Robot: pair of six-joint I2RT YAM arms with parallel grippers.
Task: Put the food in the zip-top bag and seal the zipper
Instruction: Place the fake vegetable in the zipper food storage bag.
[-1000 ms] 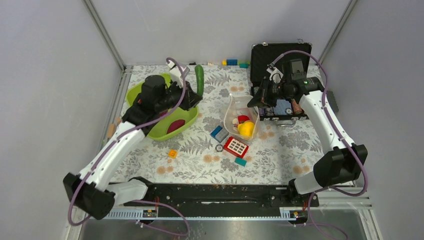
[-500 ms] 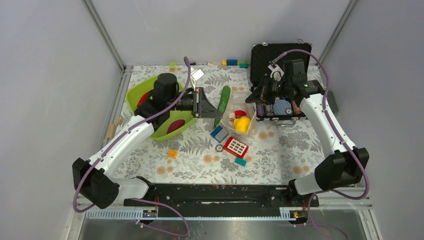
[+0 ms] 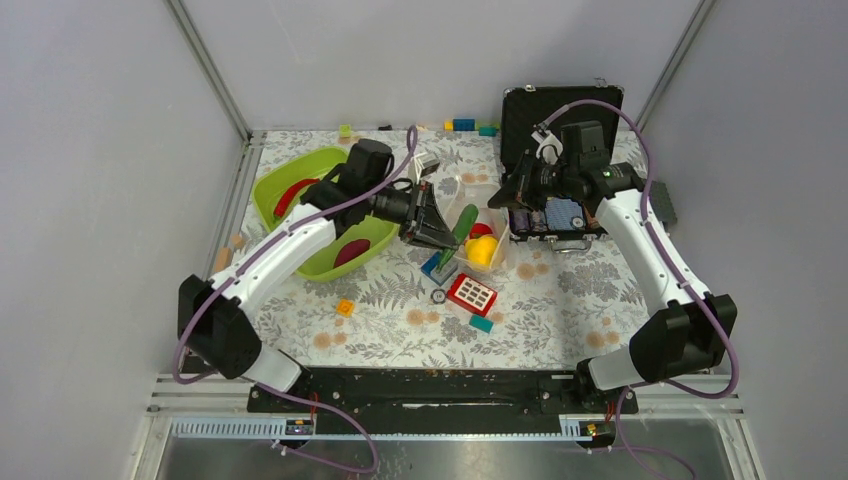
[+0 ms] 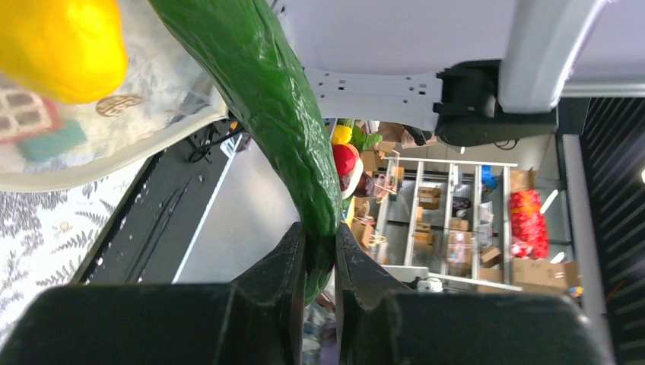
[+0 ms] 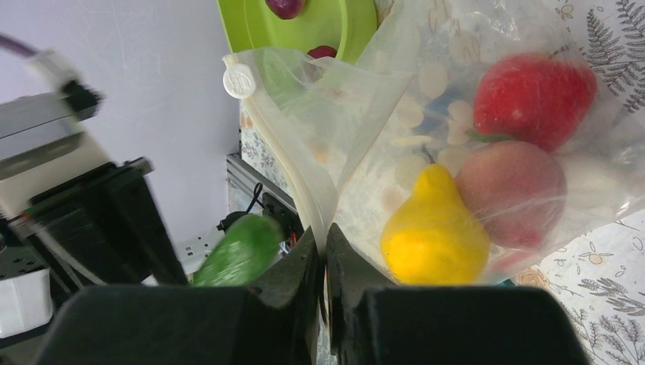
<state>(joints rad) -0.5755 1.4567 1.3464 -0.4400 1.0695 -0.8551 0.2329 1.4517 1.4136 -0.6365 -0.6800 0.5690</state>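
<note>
My left gripper is shut on a green toy cucumber, which slants toward the mouth of the zip-top bag. The clear bag holds a yellow pear, a red fruit and a pink peach. My right gripper is shut on the bag's pale zipper edge and holds the mouth up and open. The cucumber shows blurred in the right wrist view.
A lime-green tub at the left holds dark red pieces. An open black case stands behind the bag. A red-and-white block, blue blocks and small bricks lie in front of the bag.
My left arm has swung right from over the green tub, carrying the cucumber across to the bag's mouth. My right gripper has kept holding the bag's edge.
</note>
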